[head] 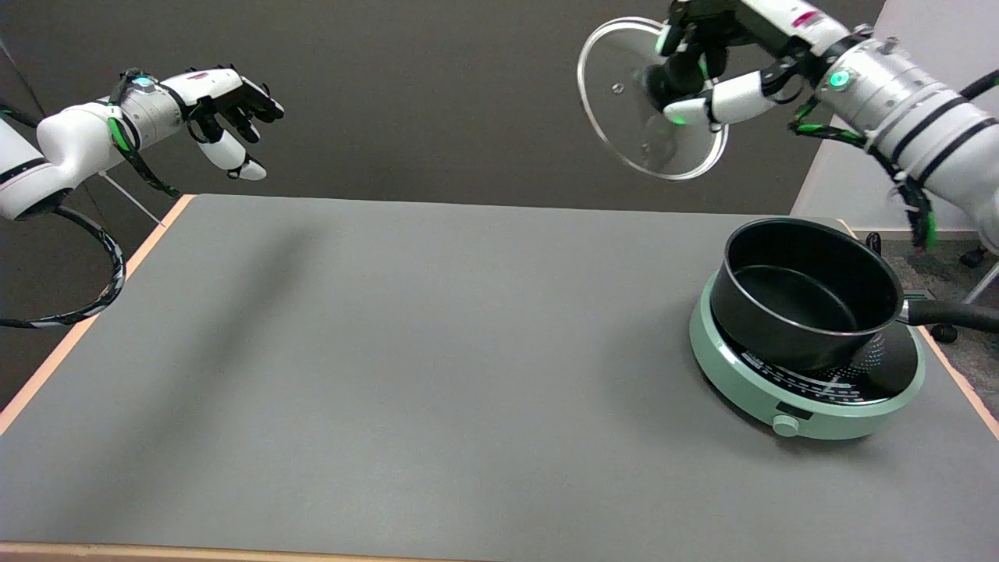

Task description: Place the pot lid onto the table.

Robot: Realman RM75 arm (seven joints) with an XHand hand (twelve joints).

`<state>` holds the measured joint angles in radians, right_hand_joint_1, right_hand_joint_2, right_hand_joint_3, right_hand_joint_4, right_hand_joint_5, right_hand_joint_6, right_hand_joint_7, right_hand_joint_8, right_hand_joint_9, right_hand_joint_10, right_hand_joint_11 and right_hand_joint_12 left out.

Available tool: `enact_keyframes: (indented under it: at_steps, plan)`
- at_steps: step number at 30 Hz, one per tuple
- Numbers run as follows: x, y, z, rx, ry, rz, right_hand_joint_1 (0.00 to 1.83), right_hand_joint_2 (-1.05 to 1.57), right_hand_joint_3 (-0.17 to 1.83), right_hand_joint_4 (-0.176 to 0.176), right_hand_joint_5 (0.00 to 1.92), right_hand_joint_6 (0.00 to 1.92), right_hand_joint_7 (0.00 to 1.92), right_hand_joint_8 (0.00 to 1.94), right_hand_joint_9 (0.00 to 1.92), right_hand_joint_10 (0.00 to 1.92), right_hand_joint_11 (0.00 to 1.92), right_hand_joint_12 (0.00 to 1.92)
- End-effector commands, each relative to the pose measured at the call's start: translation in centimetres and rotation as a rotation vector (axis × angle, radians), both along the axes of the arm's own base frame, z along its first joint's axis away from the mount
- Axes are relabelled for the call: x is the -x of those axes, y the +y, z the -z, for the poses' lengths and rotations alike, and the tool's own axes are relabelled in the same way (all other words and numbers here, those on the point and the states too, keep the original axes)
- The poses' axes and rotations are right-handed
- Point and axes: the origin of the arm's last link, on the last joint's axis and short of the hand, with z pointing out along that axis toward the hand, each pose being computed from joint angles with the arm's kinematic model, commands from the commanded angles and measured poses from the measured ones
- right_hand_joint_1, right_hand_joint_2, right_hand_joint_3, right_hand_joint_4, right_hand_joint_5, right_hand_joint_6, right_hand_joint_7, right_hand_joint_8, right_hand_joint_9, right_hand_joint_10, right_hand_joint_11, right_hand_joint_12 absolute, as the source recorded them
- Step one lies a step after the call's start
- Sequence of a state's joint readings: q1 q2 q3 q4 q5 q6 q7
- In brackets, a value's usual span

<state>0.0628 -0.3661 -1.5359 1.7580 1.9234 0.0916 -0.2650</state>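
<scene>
**A:** In the head view, where is the pot lid (624, 117)?

**B:** High in the air near the top of the picture, above the far edge of the table (437, 375) and well apart from its grey surface. It is a clear glass disc with a metal rim, tilted steeply so that its underside faces left and away from the camera.

**A:** And what has hold of it?

**B:** The right hand (706, 74). It reaches in from the upper right on its white arm, and its fingers (730, 97) are wrapped around the dark knob on the lid's near side, in front of the glass. So the hand is holding the lid by the knob.

**A:** Where is the pot (808, 293)?

**B:** Uncovered, at the right side of the table. It is black, with nothing visible inside, and it sits on a round mint-green hob (788, 406). Its handle (952, 314) points right, past the picture's edge. The lid hangs above and to the left of it, touching neither pot nor hob.

**A:** Anything else in this view?

**B:** The left hand (226, 109) is in the air at the upper left, beyond the table's far-left corner, fingers loosely curled, holding nothing.
</scene>
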Motion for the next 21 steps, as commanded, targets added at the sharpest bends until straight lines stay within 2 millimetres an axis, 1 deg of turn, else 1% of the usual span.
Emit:
enact_keyframes:
  at_steps: [1,3,6,12,18,21]
  plan:
    - [2.8,-6.2,7.3,-0.25,0.021,0.144,1.37,0.78,0.75,0.176,0.7,1.29,0.93,1.33,0.81,1.67,0.65,1.68]
    - [2.7,-6.9,8.8,-0.286,0.02,0.142,1.37,0.78,0.75,0.176,0.7,1.28,0.93,1.33,0.81,1.67,0.64,1.69]
    - [2.2,-7.6,10.3,-0.328,0.024,0.137,1.37,0.77,0.76,0.176,0.71,1.29,0.93,1.33,0.81,1.67,0.64,1.69]
    - [1.8,-7.9,12.7,-0.389,0.003,0.123,1.37,0.77,0.76,0.176,0.71,1.28,0.93,1.33,0.81,1.67,0.64,1.69]
    - [1.7,-8.0,12.8,-0.416,-0.123,0.137,1.37,0.77,0.76,0.176,0.71,1.28,0.93,1.33,0.81,1.67,0.64,1.69]
    - [2.4,-8.1,12.4,-0.43,-0.229,0.18,1.37,0.77,0.76,0.176,0.71,1.28,0.93,1.33,0.81,1.67,0.64,1.68]
